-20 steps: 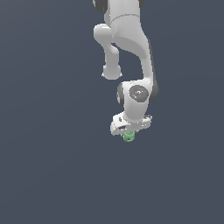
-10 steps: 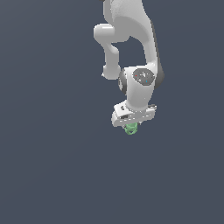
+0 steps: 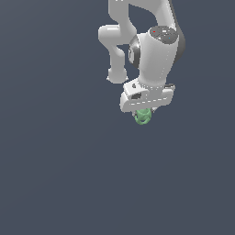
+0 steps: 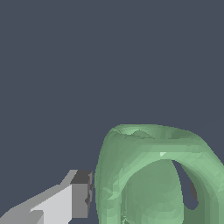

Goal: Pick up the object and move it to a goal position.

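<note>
The object is a small light-green knot-like lump with ridges and hollows, hanging just under the white hand of the arm in the exterior view. My gripper is shut on it, and the fingers are mostly hidden behind the hand and the lump. Close up in the wrist view, the object fills the lower part of the picture. One grey-tipped finger presses against its side. The other finger is hidden behind the object.
The white arm rises out of the top of the exterior view. Around and below it there is only a plain dark grey-blue ground.
The arm has carried the object upward and toward the exterior view's right, and the hand now looms larger. The grip on the object has held.
</note>
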`<state>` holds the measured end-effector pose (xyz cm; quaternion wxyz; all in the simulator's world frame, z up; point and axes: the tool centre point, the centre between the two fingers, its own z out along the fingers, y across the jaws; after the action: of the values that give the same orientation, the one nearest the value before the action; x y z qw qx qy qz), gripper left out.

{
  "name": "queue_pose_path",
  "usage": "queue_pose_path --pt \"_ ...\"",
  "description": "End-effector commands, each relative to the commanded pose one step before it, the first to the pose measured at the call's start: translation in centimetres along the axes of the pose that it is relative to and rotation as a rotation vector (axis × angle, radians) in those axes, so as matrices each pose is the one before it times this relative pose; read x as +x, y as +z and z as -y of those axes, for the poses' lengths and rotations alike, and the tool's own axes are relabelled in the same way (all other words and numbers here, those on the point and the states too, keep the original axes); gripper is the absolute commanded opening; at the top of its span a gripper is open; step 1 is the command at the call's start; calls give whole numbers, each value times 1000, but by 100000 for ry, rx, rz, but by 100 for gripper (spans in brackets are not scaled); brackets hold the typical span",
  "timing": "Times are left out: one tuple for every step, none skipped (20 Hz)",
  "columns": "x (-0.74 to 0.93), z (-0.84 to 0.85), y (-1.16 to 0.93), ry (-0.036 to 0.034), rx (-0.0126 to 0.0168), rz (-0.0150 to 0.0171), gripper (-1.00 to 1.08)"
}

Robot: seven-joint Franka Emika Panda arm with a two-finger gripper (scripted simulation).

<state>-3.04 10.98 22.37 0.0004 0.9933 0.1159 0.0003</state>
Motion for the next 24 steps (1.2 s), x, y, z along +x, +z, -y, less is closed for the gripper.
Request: queue_pose_path --pt "-641 473 -3085 -16 -13 13 -100" --pt "-227 181 -1214 0 0 0 -100" --pt "-222 178 -1196 0 0 0 -100" --pt "-217 175 -1178 0 0 0 -100" --pt "-212 173 -1163 0 0 0 -100" --pt "-207 171 -1148 0 0 0 -100" --pt "-202 169 -1135 0 0 0 -100" --pt "-198 167 -1123 0 0 0 -100" --pt "-193 165 -1113 0 0 0 -100" --pt "-189 163 -1102 0 0 0 -100" --pt "-184 162 -1093 0 0 0 -100" --pt "-169 163 -1069 -38 52 25 -100" --pt "-174 159 -1075 0 0 0 -100" --pt "-169 157 -1067 0 0 0 -100" --pt "-162 155 -1052 0 0 0 -100" --pt "-150 148 -1003 0 0 0 -100" --pt "-137 139 -943 0 0 0 -100" --pt "-124 130 -884 0 0 0 -100" --pt "-112 122 -825 0 0 0 -100" --pt "-100 114 -768 0 0 0 -100" --pt "-89 105 -712 0 0 0 -100" --pt "-71 50 -647 59 33 16 -100" --pt "-68 89 -601 0 0 0 -100" --pt "-58 82 -547 0 0 0 -100"
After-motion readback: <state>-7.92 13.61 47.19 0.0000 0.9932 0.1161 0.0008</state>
